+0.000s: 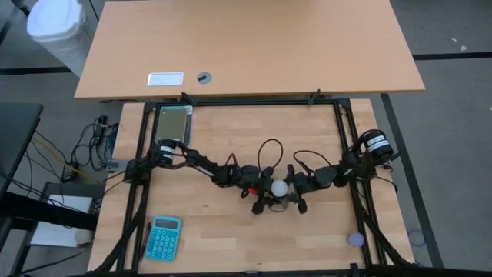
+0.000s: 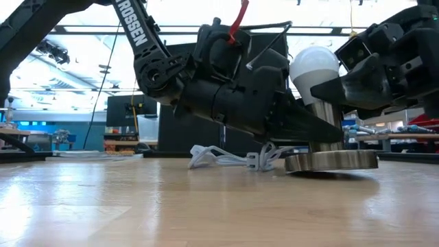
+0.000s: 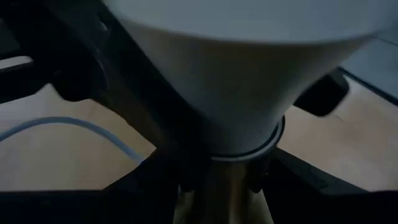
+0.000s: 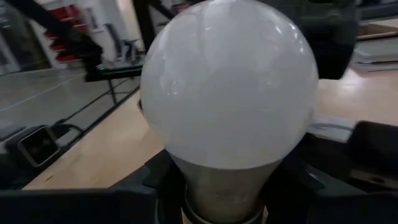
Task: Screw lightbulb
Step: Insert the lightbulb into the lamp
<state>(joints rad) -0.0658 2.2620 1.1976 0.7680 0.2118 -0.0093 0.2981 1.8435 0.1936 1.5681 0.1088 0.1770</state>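
- The lightbulb (image 1: pixel 279 187) is seen near the middle of the wooden worktop (image 1: pixel 231 238), between the two arms
- In the low view the lightbulb (image 2: pixel 315 68) is stood upright, globe on top, with its narrow base set in a metal socket (image 2: pixel 325 116)
- The socket is carried on a round metal disc (image 2: pixel 331 161) that is laid flat on the worktop (image 2: pixel 206 206)
- A white cord (image 2: pixel 226 158) is seen lying on the worktop just beside the disc
- The right pincer (image 1: pixel 296 196) is placed at the lightbulb; in the right wrist view its dark fingers (image 4: pixel 149 183) are drawn in close on both sides of the neck under the globe (image 4: pixel 230 87)
- The right pincer looks clamped on the lightbulb, low down near the base
- The left pincer (image 1: pixel 265 198) is held low at the socket, from the other side
- In the left wrist view its fingers (image 3: pixel 171 168) are set close on each side of the metal part (image 3: pixel 224 193) under the white bulb (image 3: pixel 242 74); it looks closed on the socket, with only a narrow gap kept
- A teal calculator (image 1: pixel 164 238) is laid at the near left of the worktop, well apart from the lightbulb
- A small round pale thing (image 1: pixel 355 239) is seen near the right edge
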